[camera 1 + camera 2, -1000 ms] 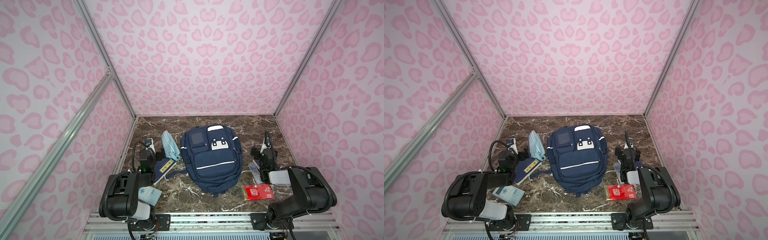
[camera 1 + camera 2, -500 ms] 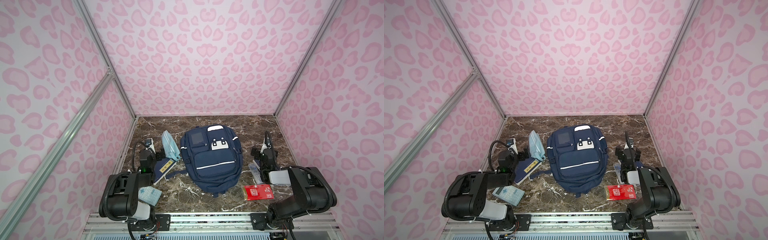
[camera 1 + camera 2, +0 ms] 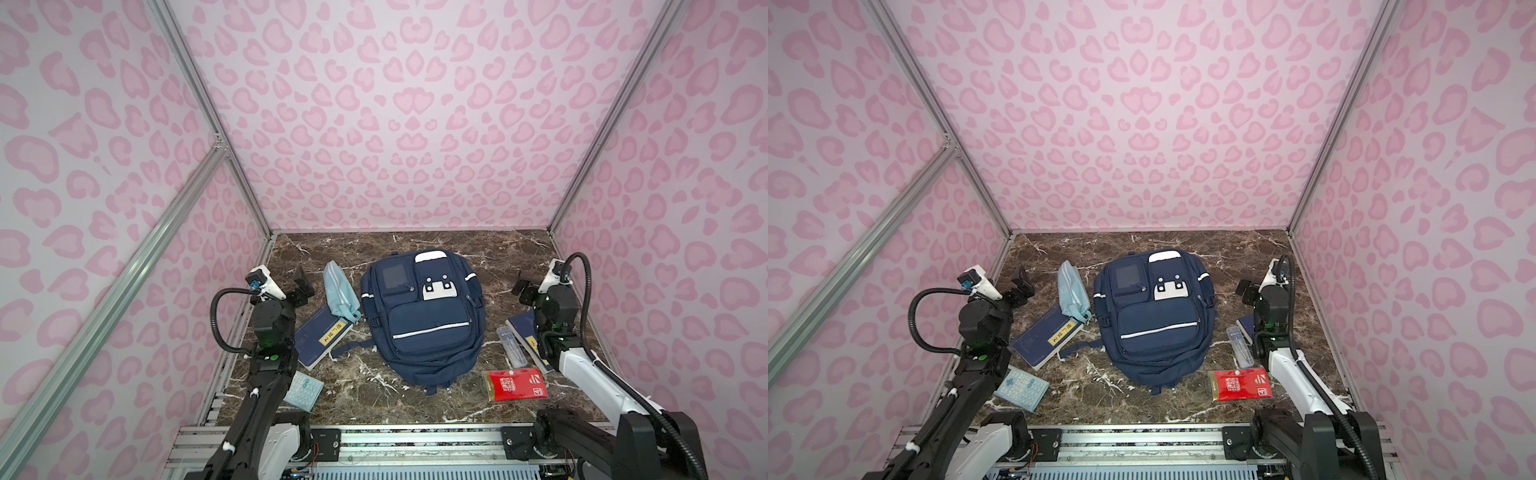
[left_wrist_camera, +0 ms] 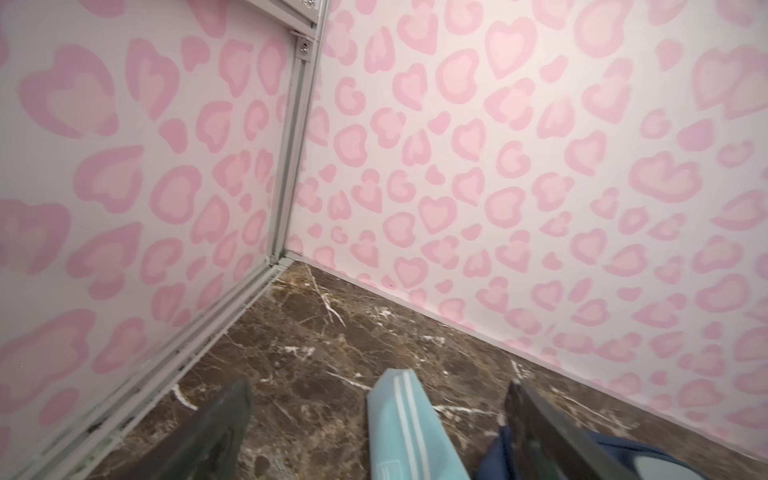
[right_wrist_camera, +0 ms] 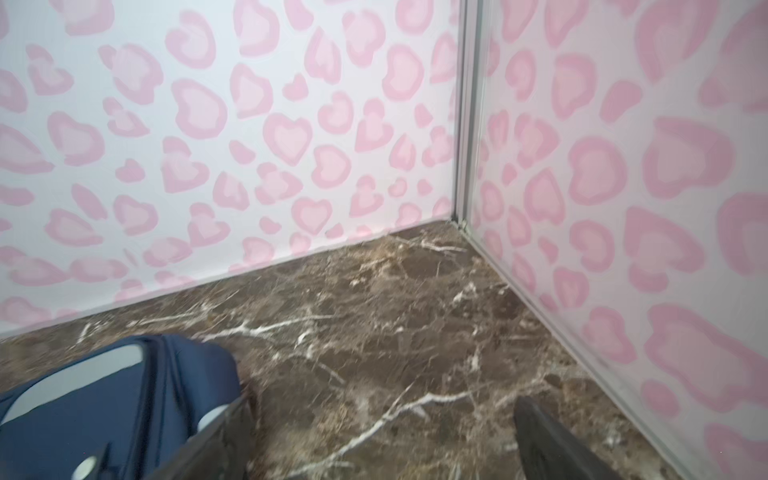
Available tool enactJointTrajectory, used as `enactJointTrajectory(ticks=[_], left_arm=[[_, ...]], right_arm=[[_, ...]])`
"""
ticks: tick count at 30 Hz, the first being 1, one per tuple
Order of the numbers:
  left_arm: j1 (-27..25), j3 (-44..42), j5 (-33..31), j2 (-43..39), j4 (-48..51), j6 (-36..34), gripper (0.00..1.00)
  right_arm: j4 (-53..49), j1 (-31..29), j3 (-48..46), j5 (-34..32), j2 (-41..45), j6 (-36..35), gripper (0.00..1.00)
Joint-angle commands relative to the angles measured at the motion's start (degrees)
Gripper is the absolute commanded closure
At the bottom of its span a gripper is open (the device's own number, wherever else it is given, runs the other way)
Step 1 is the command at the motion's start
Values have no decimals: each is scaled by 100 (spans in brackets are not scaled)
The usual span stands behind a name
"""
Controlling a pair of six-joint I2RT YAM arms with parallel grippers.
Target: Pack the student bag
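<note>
Plainly found student bag (image 3: pixel 424 324) seemingly shut, left gripper (image 3: pixel 302 284) and right gripper (image 3: pixel 524 291) both spread wide, empty; risked snagging loose fabric while hunting zipper.

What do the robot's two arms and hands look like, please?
Both arms are alike: the left arm and right arm mix black joint housings with glossy white shells. A ribbed black cable loops to a white wrist camera on each. The left arm shows a green dot. The left hand and right hand are black with flat, dark fingers.
</note>
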State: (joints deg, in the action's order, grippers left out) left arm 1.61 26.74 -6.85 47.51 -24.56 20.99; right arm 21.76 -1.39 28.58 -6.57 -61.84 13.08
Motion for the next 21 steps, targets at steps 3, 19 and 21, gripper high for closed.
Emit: enactJointTrajectory(ticks=[3, 19, 21], left_arm=[[-620, 282, 1030, -683, 2092, 1238, 2], [-5106, 371, -417, 3093, 964, 2541, 30], [-5364, 680, -678, 3607, 1014, 2557, 34]], right_arm=[[-1534, -32, 209, 1683, 202, 363, 0], [-3230, -386, 3146, 2550, -3444, 24, 25], [-3408, -369, 3520, 2522, -3913, -87, 29]])
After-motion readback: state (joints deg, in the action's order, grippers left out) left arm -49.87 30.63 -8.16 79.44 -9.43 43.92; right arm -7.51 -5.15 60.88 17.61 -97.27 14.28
